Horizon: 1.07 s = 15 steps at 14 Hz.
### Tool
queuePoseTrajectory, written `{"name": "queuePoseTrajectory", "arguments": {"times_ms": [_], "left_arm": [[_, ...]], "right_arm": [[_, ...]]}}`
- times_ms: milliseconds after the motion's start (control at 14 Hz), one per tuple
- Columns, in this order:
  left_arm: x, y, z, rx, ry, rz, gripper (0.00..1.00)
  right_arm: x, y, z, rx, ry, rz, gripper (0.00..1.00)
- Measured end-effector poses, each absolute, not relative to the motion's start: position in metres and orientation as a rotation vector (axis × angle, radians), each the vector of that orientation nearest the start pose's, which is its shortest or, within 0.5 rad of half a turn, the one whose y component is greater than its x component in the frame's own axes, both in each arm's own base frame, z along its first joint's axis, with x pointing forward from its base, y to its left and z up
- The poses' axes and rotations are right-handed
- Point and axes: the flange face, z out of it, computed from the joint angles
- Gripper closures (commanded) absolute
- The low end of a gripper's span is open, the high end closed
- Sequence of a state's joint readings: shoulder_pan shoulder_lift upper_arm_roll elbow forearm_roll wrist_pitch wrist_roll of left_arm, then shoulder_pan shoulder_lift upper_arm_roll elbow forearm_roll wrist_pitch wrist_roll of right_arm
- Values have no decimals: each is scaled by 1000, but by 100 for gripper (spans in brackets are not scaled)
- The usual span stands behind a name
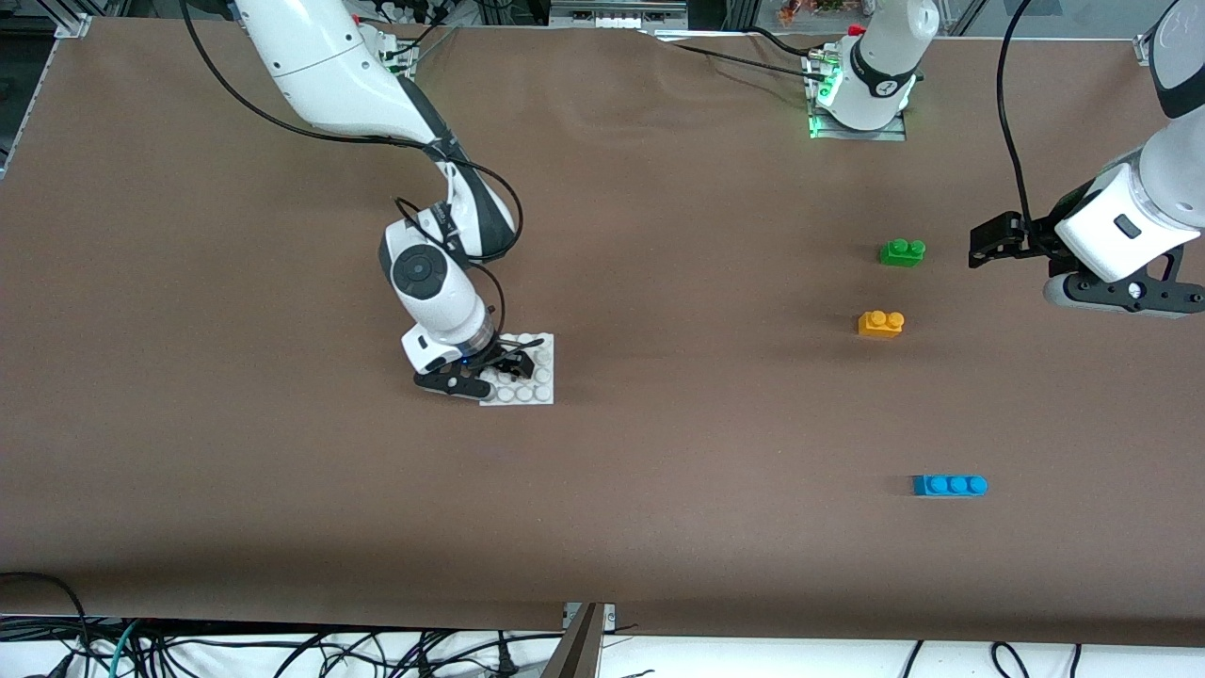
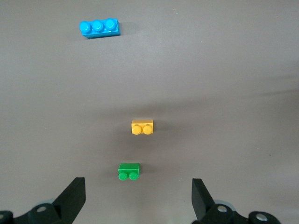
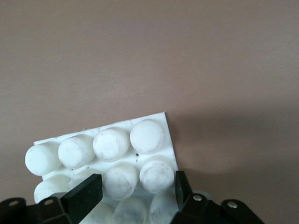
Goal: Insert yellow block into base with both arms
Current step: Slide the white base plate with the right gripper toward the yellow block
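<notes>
The yellow block (image 1: 881, 323) (image 2: 142, 127) lies on the brown table toward the left arm's end, with nothing touching it. The white studded base (image 1: 532, 386) (image 3: 147, 136) lies flat nearer the right arm's end. My right gripper (image 1: 504, 365) (image 3: 135, 186) is down on the base and shut on it: one finger sits at the plate's edge and the other among the studs, with two studs between them. My left gripper (image 1: 984, 247) (image 2: 138, 186) hangs open and empty above the table beside the green brick, apart from the yellow block.
A green two-stud brick (image 1: 902, 251) (image 2: 129, 171) lies farther from the front camera than the yellow block. A blue three-stud brick (image 1: 949, 485) (image 2: 99, 27) lies nearer to it. Bare brown table stretches between the base and the bricks.
</notes>
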State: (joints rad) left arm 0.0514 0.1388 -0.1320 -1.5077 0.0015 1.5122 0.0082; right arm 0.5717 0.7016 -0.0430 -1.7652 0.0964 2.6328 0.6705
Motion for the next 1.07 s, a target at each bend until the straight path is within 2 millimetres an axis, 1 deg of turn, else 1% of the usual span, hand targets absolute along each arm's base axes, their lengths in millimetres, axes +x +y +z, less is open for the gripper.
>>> {"name": "queuePoseTrajectory", "arguments": {"times_ms": [358,573,716,1075], "left_arm": [[586,-40,570,-3144,133,211,0],[586,-40,570,-3144,134,211,0],[586,-40,570,-3144,134,211,0],[586,-40,570,-3144,135,212,0]], "right_arm": [[576,391,182,-2970,370,-217,27],[567,425,181,-2952,394,-223,27],[558,450,181,-2944,399,-219,27],[527,509,179,-2926,384,-236,27]]}}
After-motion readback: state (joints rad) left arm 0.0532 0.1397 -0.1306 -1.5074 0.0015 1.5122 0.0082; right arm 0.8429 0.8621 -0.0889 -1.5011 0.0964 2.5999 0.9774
